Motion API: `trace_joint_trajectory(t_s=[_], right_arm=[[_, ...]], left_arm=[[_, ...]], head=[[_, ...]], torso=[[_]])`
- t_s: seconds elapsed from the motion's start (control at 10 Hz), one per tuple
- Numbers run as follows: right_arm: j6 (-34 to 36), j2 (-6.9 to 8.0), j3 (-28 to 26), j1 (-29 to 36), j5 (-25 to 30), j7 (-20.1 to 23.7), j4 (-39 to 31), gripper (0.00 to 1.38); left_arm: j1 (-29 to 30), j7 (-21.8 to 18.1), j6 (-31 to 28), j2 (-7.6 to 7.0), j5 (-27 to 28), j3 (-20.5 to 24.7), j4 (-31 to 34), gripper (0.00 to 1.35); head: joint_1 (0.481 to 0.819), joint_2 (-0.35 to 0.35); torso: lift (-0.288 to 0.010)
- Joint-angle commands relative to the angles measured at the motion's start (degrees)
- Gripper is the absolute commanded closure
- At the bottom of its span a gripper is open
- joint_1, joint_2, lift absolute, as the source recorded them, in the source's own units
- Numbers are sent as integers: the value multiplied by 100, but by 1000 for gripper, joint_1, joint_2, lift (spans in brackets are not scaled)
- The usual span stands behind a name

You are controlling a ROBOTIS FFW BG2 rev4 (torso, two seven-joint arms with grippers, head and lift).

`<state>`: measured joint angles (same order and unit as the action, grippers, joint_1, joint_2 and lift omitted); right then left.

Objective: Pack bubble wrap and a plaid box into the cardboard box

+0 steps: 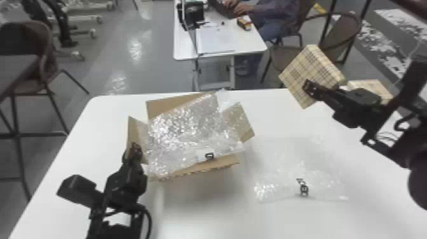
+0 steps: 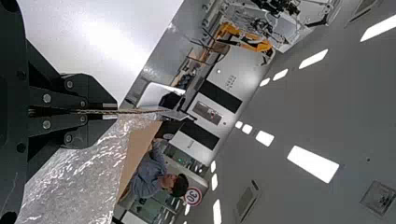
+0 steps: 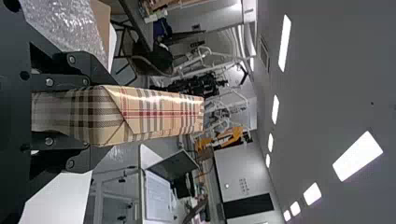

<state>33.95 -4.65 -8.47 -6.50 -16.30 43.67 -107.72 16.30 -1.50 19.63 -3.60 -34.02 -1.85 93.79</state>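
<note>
In the head view, the plaid box (image 1: 317, 62) is at the upper right of the frame, raised above the far edge of the white table (image 1: 276, 111) by the right gripper (image 1: 309, 88). It is tilted, with a broad face towards the camera and a corner pointing up, another down. In the right wrist view, the right gripper (image 3: 88, 114) has its fingers set apart by the box's thickness, one against either side; the narrow side's long axis runs out along the fingers, away from the gripper. A second plaid box (image 1: 370, 85) shows behind the right arm at the upper right. Left of the frame's middle sits the open cardboard box (image 1: 203, 165), its long axis rising slightly from lower left to upper right. Bubble wrap (image 1: 187, 127) covers its opening, slanting the same way. The left gripper (image 1: 135, 148) is at that box's left side; in the left wrist view its fingers are nearly together, pinching an upright flap that points outward between them. Another bubble wrap sheet (image 1: 298, 168) lies flat on the table, right of the middle in the lower half, its near edge roughly level across the picture.
</note>
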Motion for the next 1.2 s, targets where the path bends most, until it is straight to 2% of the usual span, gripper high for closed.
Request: trace_joint_trajectory(t_s=[0.0,0.1,0.3,0.5,0.8,1.0,1.1], right_arm=[[147,0,662,-211,-269,10,234,953],[164,0,1075,-387,-497,27,489,953],[173,17,1568,-721,-647,256,1095,953],[-64,140,1840,-1020,-708,678,2238,953],[-574,254,2095,-1275,-726,941,3381,975],[-820,307,2253,-1442,-796,994,3811,969],[-891,334,2332,-1494,-893,1003,3987,923]], left_arm=[[-13,0,-3,0,0,-8,-9,1208],[-30,-9,-12,0,-9,-17,-18,1208],[-65,-44,-30,0,-9,-35,-36,1208],[-83,-70,-47,0,-26,-52,-36,1208],[-83,-97,-65,0,-44,-70,-36,1208],[-101,-105,-65,0,-53,-87,-36,1208],[-109,-105,-65,0,-53,-96,-36,1208]], head=[[693,123],[692,144],[693,238],[695,283],[695,311],[695,318],[695,322]], torso=[[-110],[-110],[-110],[-110],[-110],[-110],[-110]])
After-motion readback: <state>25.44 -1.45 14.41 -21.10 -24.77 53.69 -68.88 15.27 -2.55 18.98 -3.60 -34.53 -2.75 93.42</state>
